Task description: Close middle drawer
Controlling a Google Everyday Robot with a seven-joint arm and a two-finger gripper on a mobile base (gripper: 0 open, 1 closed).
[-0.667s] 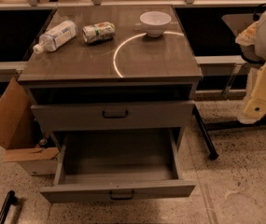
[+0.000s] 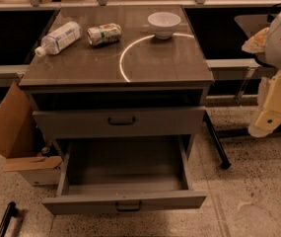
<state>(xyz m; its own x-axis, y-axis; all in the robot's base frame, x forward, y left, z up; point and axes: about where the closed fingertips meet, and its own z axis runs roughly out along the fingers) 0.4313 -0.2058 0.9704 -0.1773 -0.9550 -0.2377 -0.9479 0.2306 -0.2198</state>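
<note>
middle drawer (image 2: 125,202) stands pulled far out from the cabinet (image 2: 155,65) front. gripper (image 2: 273,107) hangs off the cabinet's right side, apart from it. whether it is open or closed cannot be told.

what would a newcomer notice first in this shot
The middle drawer is pulled far out at the front of the grey cabinet, below a taller-fronted drawer. On the cabinet top a plastic bottle and a can lie on their sides, with a white bowl upright to their right. The robot's cream gripper hangs at the right edge, apart from the cabinet.
</note>
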